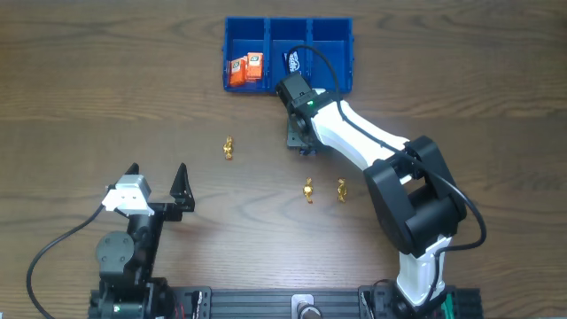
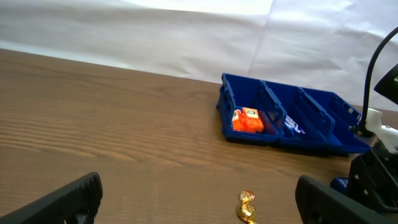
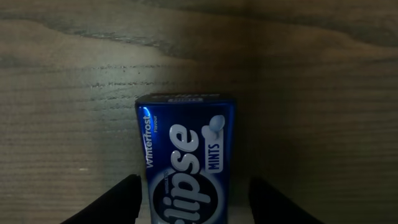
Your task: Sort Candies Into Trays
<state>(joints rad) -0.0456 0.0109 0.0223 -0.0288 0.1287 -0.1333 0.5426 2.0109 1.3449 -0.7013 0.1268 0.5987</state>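
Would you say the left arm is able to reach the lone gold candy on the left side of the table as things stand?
Probably yes: bare table lies between the open left gripper and that gold candy, and the right gripper sits off to the side, over the blue mints box.

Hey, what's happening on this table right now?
The right gripper is down over a blue mint tin on the table, jaws open either side. The left gripper sits open, holding nothing. The blue tray holds orange candies in one end compartment and a blue packet in the middle. Three gold candies lie on the table.
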